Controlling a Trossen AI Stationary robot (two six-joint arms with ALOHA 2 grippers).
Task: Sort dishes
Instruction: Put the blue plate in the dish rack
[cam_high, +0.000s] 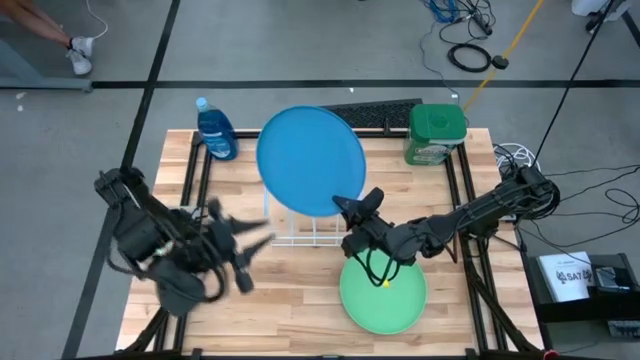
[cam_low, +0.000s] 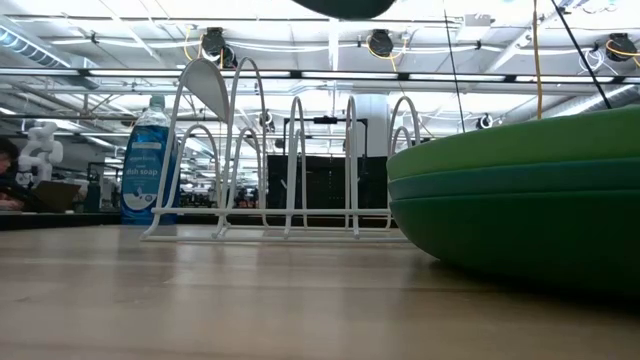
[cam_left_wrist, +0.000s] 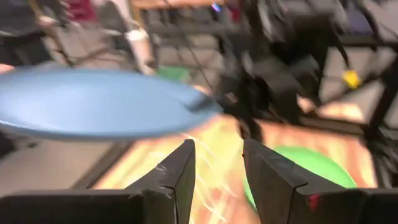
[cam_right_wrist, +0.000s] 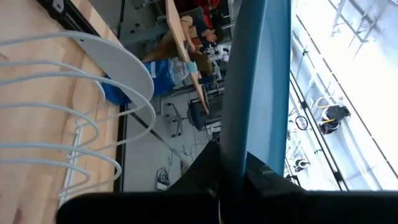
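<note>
My right gripper (cam_high: 347, 208) is shut on the blue plate (cam_high: 310, 160), which hovers over the white wire rack (cam_low: 290, 170). In the right wrist view the blue plate (cam_right_wrist: 255, 74) shows edge-on between the fingers. The light green plate (cam_high: 383, 295) tops a stack near the table's near edge; in the low view the teal plate (cam_low: 520, 185) and the dark green plate (cam_low: 520, 235) lie beneath it. My left gripper (cam_high: 252, 243) is open and touches nothing, left of the rack; its wrist view shows the blue plate (cam_left_wrist: 93, 102) ahead of it. My right gripper pinches the blue plate by its rim (cam_right_wrist: 233, 146), at the edge nearest the table's near-right side, one finger on each face. The fingers reach in from the near right. The plate is lifted clear, held out over the rack, close to level.
A blue soap bottle (cam_high: 215, 130) stands at the far-left corner, and a green container (cam_high: 435, 135) at the far right. A dark keyboard-like object (cam_high: 385, 115) lies behind the plate at the far edge. Bare wood shows at the near left (cam_high: 290, 310).
</note>
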